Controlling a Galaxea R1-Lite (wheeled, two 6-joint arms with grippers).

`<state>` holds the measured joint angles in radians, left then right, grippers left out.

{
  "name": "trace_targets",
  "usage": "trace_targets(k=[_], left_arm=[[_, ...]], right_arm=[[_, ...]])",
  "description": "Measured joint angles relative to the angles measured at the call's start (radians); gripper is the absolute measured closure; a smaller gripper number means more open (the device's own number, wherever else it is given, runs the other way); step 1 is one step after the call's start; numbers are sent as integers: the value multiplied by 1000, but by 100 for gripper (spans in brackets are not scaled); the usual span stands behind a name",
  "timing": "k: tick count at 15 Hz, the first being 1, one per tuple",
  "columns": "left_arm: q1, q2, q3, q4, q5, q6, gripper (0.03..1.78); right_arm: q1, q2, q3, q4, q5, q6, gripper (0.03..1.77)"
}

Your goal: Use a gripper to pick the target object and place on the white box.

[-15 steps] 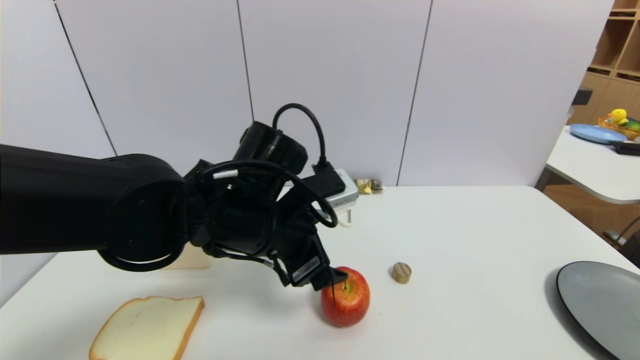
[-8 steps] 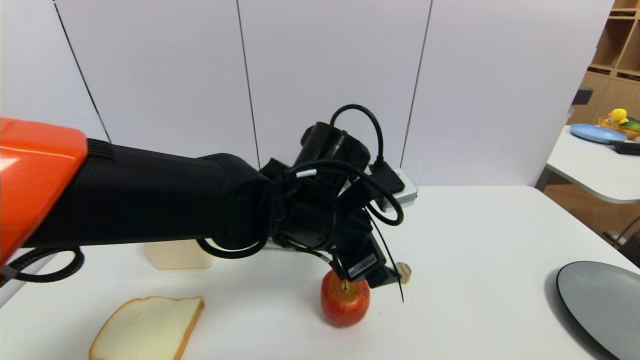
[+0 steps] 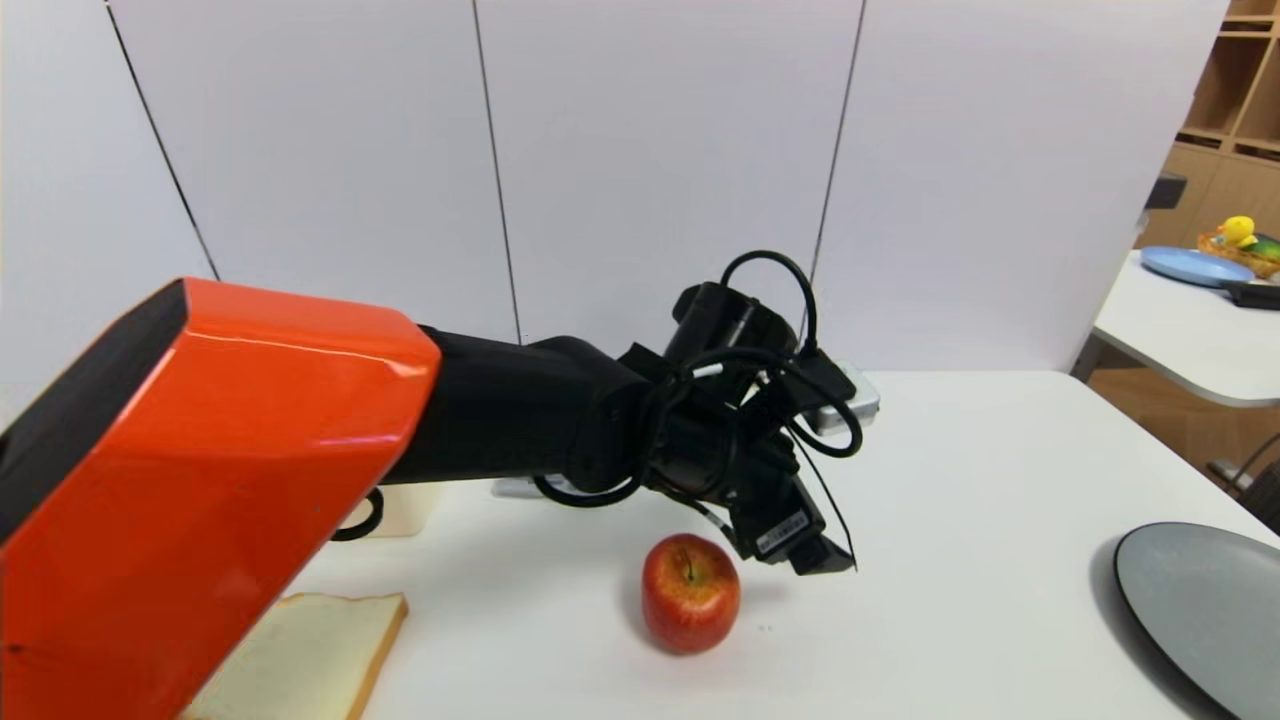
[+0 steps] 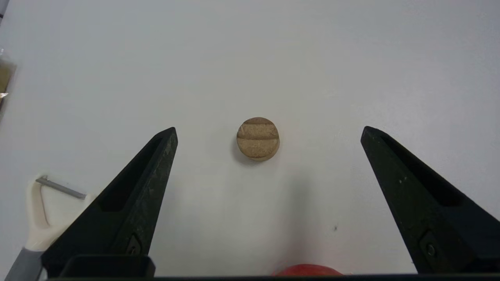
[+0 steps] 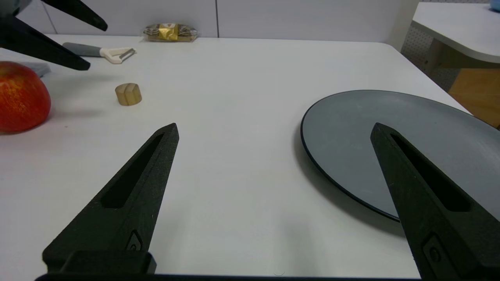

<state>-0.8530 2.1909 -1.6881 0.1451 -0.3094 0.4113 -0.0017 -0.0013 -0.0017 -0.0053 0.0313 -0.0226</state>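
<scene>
The target object (image 4: 258, 138), a small tan cylinder with darker stripes, stands on the white table. My left gripper (image 4: 268, 130) hovers above it, open, with the cylinder centred between the fingers and touching neither. In the head view this gripper (image 3: 825, 560) hangs just right of the red apple (image 3: 690, 592) and hides the cylinder. The right wrist view shows the cylinder (image 5: 128, 94) under the left fingers (image 5: 58, 58). Only a cream corner of the white box (image 3: 415, 508) shows beneath the left arm. My right gripper (image 5: 275, 126) is open and empty, low over the table.
A dark grey plate (image 3: 1200, 610) lies at the table's front right, beside the right gripper. A bread slice (image 3: 330, 640) lies front left. A peeler (image 5: 105, 52) and a gold-wrapped snack (image 5: 170, 32) lie near the back wall.
The left arm has swept right, from over the apple to above the tan cylinder, which it now hides in the head view. Its fingers stayed open.
</scene>
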Motion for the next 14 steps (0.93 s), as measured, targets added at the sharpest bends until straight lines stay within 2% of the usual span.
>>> trace_targets(k=[8,14], left_arm=[[5,108,-61,1,3,-89,12],[7,137,-91,72,9,-93,12]], right_arm=[[0,0,0,1,0,0,10],[0,0,0,0,0,0,10]])
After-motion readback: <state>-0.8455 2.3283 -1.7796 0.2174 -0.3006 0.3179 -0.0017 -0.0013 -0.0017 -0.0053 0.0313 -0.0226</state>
